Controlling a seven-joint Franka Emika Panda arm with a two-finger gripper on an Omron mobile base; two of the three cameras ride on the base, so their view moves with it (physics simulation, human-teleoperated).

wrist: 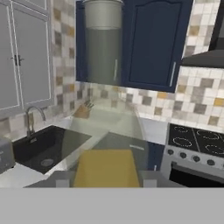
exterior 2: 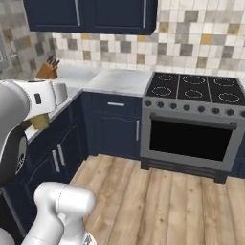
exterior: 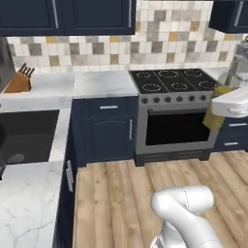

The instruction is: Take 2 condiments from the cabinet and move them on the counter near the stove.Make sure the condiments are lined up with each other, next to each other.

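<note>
Kitchen with wood plank floor (exterior: 145,193), navy base cabinets (exterior: 104,131) and a white marble tabletop (exterior: 99,83) running left from the stove (exterior: 174,114). The stove has a black glass top with white ring burners, a grey steel front, a knob row and a dark oven door. Behind it, a wall of beige, grey and tan tiles (exterior: 160,43); navy wall cabinets (exterior: 72,14) hang above and to the stove's left. A knife block (exterior: 19,81) stands on the tabletop well left of the stove, against the tiles. A dark sink (exterior: 26,138) is set in the tabletop left of the stove, round the corner; in the hand view a curved tap (wrist: 33,120) rises beside it.

Oil bottle (wrist: 105,131): clear, with yellow-olive oil in its lower part, seen very close in the hand view. Long axis upright in that view, grey cap end at top, oil end at bottom between the fingertips (wrist: 61,179). In the left base view its yellowish body shows at the white hand, off the stove's right front corner, above the floor.

Claw (wrist: 106,180): partly closed, the two tips gripping the bottle's oil-filled base on either side.
</note>
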